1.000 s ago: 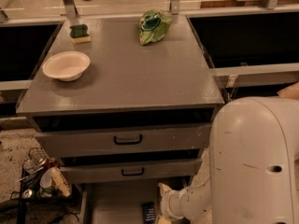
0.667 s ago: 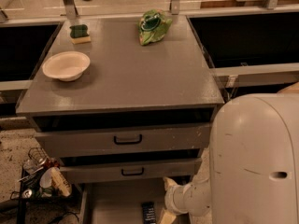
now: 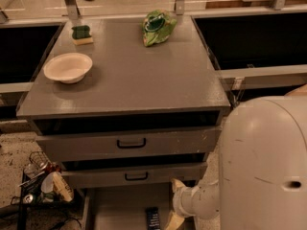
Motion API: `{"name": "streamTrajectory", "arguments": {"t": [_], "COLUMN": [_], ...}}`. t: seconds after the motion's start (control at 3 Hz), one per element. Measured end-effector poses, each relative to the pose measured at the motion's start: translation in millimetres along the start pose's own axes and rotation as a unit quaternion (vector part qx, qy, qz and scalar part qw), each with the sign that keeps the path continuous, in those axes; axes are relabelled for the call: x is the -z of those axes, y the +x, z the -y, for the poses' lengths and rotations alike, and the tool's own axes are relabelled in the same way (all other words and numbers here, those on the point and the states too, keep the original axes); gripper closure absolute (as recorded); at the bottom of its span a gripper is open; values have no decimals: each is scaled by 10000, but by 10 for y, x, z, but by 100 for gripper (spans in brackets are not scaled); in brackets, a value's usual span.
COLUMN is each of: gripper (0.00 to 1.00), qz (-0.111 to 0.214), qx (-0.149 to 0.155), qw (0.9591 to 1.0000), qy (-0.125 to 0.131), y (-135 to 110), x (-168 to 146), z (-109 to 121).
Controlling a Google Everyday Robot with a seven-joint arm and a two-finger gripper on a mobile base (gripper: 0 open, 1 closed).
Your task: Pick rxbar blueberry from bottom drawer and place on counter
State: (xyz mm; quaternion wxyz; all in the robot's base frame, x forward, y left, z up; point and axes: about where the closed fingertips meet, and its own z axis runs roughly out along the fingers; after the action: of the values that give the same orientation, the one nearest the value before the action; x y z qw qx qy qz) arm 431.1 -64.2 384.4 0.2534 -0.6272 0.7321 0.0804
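Observation:
The rxbar blueberry (image 3: 152, 218) is a small dark bar with pale lettering. It lies flat in the open bottom drawer (image 3: 115, 209), near the lower edge of the view. My gripper (image 3: 173, 213) hangs low over the drawer on the white arm, just right of the bar and close beside it. It does not touch the bar. The counter (image 3: 129, 83) is the broad grey top of the cabinet, well above the gripper.
On the counter stand a white bowl (image 3: 68, 67) at left, a green sponge (image 3: 82, 34) at the back left and a green chip bag (image 3: 158, 27) at the back. Two shut drawers with black handles (image 3: 131, 143) sit above the open one. A wire rack of clutter (image 3: 41, 183) stands on the floor at left. My white body (image 3: 266, 162) fills the right.
The wrist and gripper have shifted slightly upward and to the right beside the bar. The bar and the things on the counter have not moved.

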Motion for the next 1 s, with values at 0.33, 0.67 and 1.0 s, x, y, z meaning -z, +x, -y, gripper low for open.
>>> {"name": "streamTrajectory", "arguments": {"t": [0.33, 0.67, 1.0], "gripper": [0, 0, 0], "qz": [365, 365, 286], "qx": [94, 94, 11], "qw": [9993, 9993, 9995], "qy": [79, 79, 136], "y": [-229, -228, -186], "x": [-220, -220, -299], "z": [-214, -214, -218]}}
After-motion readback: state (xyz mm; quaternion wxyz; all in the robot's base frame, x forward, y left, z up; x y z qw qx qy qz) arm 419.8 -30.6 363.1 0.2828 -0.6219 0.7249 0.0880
